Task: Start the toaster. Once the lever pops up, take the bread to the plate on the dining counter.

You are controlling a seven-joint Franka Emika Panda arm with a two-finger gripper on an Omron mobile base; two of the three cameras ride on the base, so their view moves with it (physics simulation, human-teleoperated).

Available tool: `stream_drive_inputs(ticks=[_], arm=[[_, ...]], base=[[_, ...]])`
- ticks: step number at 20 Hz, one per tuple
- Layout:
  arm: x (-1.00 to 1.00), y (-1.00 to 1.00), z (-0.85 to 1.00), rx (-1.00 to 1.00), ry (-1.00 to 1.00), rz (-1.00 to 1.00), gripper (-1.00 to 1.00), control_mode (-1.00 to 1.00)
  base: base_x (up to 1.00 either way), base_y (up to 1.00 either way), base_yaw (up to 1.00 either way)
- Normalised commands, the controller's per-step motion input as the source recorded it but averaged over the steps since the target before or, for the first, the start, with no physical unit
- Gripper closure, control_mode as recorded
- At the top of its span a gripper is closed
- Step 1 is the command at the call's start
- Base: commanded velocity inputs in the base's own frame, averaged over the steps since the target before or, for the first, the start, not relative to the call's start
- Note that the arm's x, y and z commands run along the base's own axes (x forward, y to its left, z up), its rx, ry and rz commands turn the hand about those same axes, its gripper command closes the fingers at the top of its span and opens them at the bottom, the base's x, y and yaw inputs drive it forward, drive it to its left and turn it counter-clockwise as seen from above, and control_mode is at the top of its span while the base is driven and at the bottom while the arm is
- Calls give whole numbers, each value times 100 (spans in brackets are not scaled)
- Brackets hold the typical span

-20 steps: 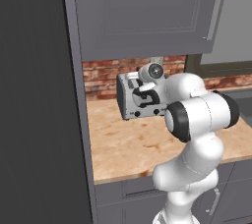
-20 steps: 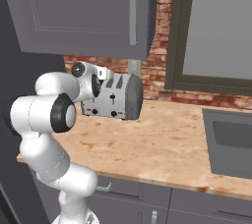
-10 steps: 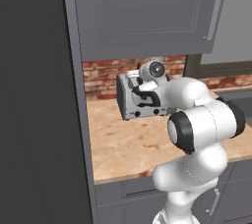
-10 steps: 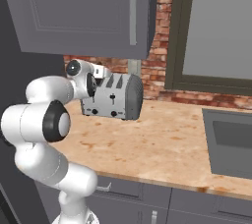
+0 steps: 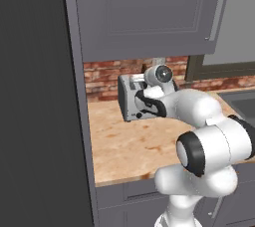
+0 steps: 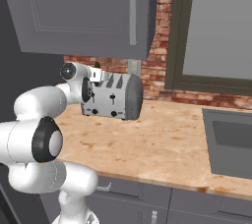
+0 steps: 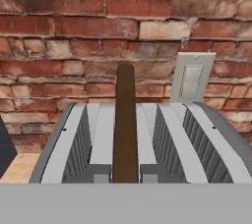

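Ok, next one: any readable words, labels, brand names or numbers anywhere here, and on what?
None readable.
Toaster: plain silver body, black knobs, no brand or dial numbers legible.
Wall switch plate: blank.
Cabinet doors: unmarked.
Bread: no marking.
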Motion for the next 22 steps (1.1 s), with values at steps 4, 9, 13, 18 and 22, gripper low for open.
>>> stream_drive_inputs(ticks=[4,9,13,18,22], arm=[[-75,-14,19,0,7,0,100,-100],[-78,-10,29,0,13,0,100,-100],[-78,-6,22,0,15,0,100,-100],[-78,-6,16,0,15,0,100,-100],[-71,-6,14,0,9,0,100,-100]], base=[[0,0,0],[0,0,0],[0,0,0],[0,0,0],[0,0,0]])
